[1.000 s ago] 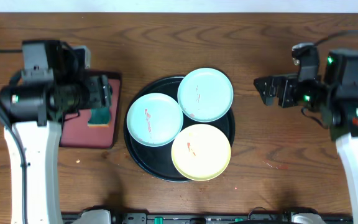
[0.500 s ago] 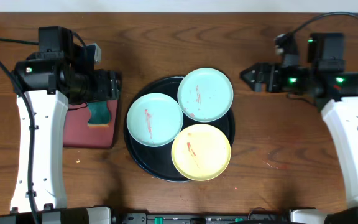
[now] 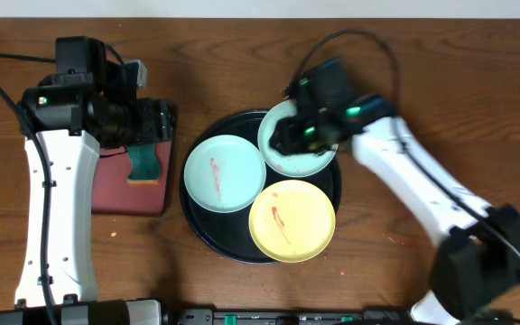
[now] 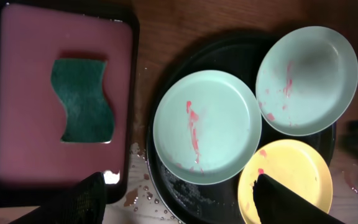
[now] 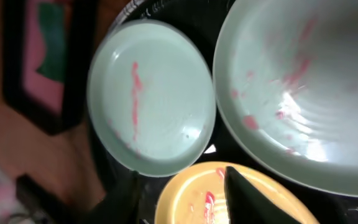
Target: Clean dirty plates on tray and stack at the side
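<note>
Wooden table [image 3: 404, 54], one black tray [image 3: 215, 233], two mint plates [image 3: 224, 173], one yellow plate [image 3: 292, 221]

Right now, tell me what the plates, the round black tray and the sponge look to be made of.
The plates look like plastic or melamine, possibly glazed ceramic: smooth pastel surfaces with soft highlights. The tray seems glossy plastic or lacquer: black, with bright reflections on the rim. The sponge looks like matt, coarse green scouring fibre.

Plates [image 3: 225, 173] sit on the tray [image 3: 210, 230], sponge [image 3: 144, 165] to its left.
</note>
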`<control>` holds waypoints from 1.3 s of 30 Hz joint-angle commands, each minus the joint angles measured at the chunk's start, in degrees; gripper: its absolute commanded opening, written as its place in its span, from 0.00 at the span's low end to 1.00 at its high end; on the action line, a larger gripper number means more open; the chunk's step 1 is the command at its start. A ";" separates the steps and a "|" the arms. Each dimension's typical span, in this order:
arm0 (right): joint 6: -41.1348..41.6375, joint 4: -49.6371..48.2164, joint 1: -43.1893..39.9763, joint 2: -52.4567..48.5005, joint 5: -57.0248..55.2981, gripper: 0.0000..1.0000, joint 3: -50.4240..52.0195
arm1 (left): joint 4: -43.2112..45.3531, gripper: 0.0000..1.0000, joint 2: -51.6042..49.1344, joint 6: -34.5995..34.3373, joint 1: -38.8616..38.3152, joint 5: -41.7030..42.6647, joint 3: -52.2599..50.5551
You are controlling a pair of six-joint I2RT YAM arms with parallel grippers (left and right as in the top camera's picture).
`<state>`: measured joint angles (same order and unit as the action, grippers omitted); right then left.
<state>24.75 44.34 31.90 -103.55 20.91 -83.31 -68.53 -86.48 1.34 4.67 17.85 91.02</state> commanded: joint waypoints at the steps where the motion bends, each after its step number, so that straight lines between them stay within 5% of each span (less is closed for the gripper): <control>1: 7.37 -0.46 4.46 -2.80 -8.17 0.39 -1.09 | -0.87 0.76 -0.13 0.07 0.13 -3.65 1.03; 9: 10.19 -1.49 9.84 -8.81 -14.78 0.34 -1.09 | -3.02 0.76 -0.48 -12.98 0.33 -22.01 -0.55; 24: 10.14 -6.56 10.03 -17.38 -14.88 0.29 -1.09 | -1.95 0.76 -4.00 -13.00 3.04 -22.03 -1.36; 30: 10.25 -8.85 9.77 -18.64 -15.56 0.03 -1.09 | -1.01 0.76 -6.69 -12.81 3.04 -22.03 -1.36; 39: 10.34 -8.33 9.73 -18.73 -15.52 0.01 -1.07 | -0.81 0.75 -14.01 -12.57 3.04 -21.90 -1.36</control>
<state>34.98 36.12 41.21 -120.66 5.45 -83.57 -69.34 -98.13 -10.72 7.42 -3.40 90.35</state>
